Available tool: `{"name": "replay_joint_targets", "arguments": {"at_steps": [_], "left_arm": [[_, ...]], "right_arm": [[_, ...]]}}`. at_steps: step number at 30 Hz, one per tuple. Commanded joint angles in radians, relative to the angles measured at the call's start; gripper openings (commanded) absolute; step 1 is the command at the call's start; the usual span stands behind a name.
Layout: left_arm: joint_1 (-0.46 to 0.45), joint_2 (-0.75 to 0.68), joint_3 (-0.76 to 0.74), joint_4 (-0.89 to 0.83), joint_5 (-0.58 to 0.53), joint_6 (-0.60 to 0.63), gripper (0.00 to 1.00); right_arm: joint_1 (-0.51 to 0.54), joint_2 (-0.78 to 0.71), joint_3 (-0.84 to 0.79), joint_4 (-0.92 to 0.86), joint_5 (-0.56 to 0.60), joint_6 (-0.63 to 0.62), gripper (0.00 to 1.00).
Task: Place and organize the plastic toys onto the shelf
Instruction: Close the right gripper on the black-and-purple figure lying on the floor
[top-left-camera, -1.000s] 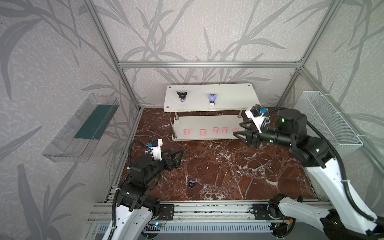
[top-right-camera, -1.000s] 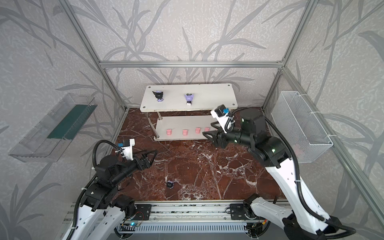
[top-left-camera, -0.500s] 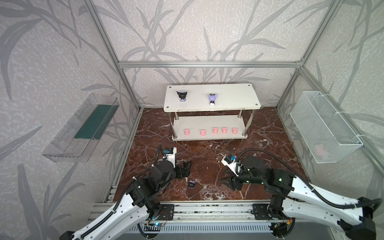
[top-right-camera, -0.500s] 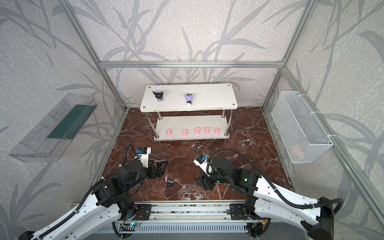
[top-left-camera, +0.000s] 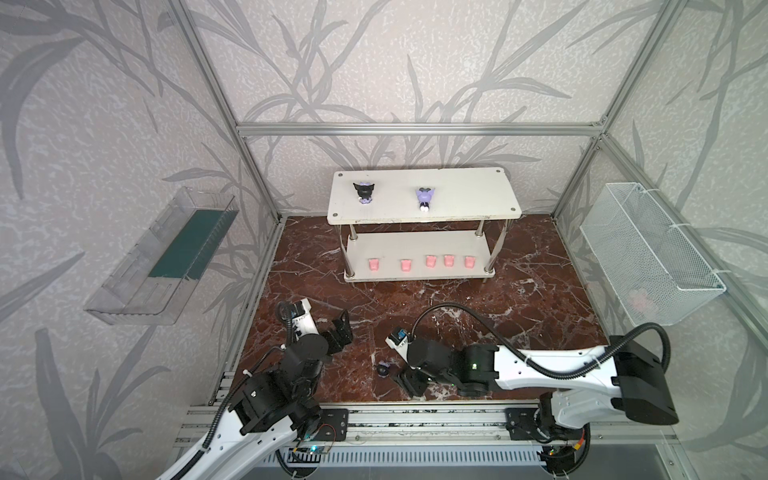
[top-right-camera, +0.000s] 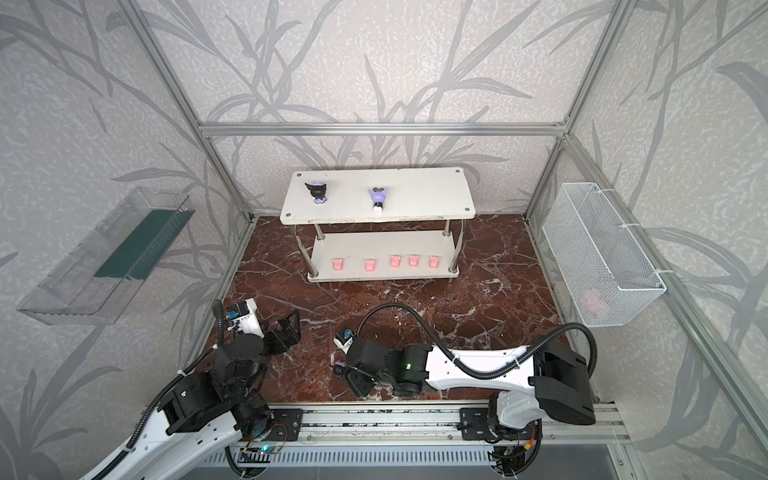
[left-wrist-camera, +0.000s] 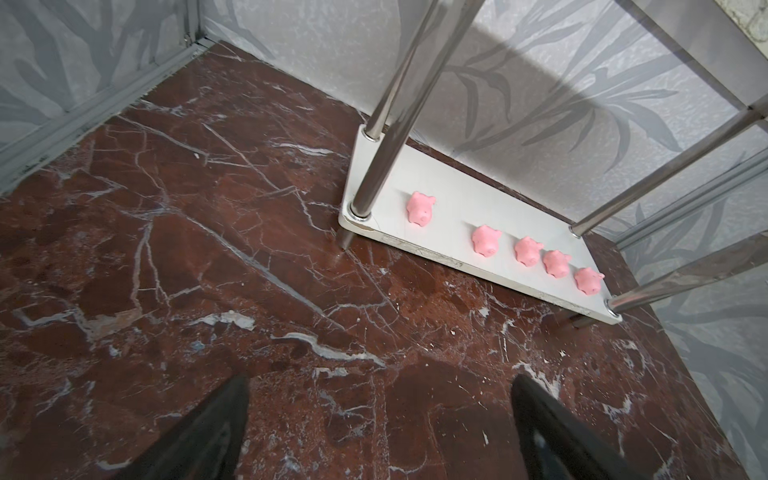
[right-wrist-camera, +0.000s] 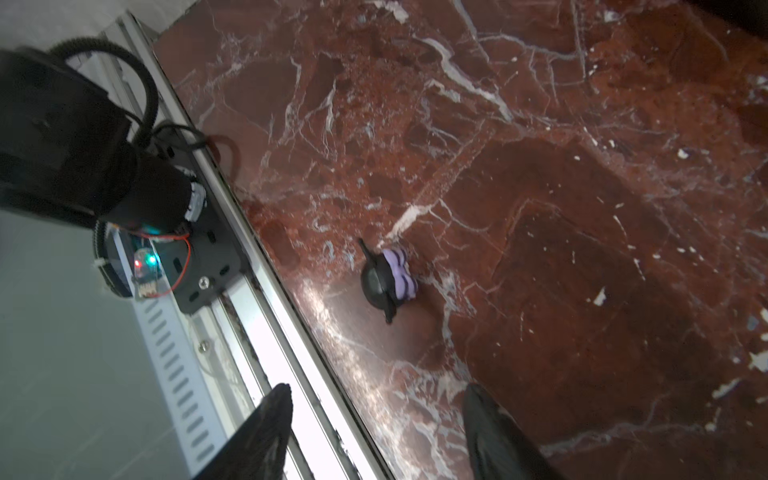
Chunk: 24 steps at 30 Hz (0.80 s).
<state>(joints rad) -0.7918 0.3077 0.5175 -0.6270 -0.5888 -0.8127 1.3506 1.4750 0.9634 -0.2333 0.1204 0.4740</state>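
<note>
A robot test cell, lab rig rather than home: aluminium frame (top-left-camera: 415, 129) boxing leaf-papered panels (top-left-camera: 415, 62), a marble-print floor (top-left-camera: 540, 299), two arms (top-left-camera: 540, 370) bolted to a slotted rail (top-left-camera: 415, 419) at the front edge, bare wiring (right-wrist-camera: 189, 257) beside it.

You are looking at a red-brown marble desk (top-left-camera: 536, 299) sitting inside an aluminium frame (top-left-camera: 415, 129), with leaf-patterned wallpaper (top-left-camera: 415, 62) covering the walls. A clear plastic bin (top-left-camera: 124, 305) is hanging on the left wall, holding a dark green strip (top-left-camera: 189, 245). A white wire mesh basket (top-left-camera: 673, 266) is hanging on the right wall, holding something pink (top-left-camera: 638, 297) that is too blurred to identify.
</note>
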Motion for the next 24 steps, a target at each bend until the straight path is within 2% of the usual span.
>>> {"name": "replay_joint_targets", "arguments": {"at_steps": [1,7,11,17,24], "left_arm": [[-0.001,-0.042,0.013,-0.055,-0.097,-0.027,0.96],[-0.001,-0.146,-0.013,-0.082,-0.132,-0.031,0.96],[-0.001,-0.176,-0.011,-0.114,-0.157,-0.026,0.96],[-0.001,-0.180,-0.009,-0.115,-0.169,-0.013,0.96],[-0.001,-0.184,-0.015,-0.106,-0.176,0.000,0.96]], "right_arm": [[0.013,0.085,0.099,-0.102,0.044,0.060,0.68],[0.015,0.250,0.218,-0.164,-0.010,0.079,0.72],[0.013,0.350,0.303,-0.252,0.010,0.079,0.73],[0.010,0.424,0.357,-0.281,0.026,0.080,0.73],[-0.006,0.452,0.362,-0.284,0.022,0.083,0.65]]}}
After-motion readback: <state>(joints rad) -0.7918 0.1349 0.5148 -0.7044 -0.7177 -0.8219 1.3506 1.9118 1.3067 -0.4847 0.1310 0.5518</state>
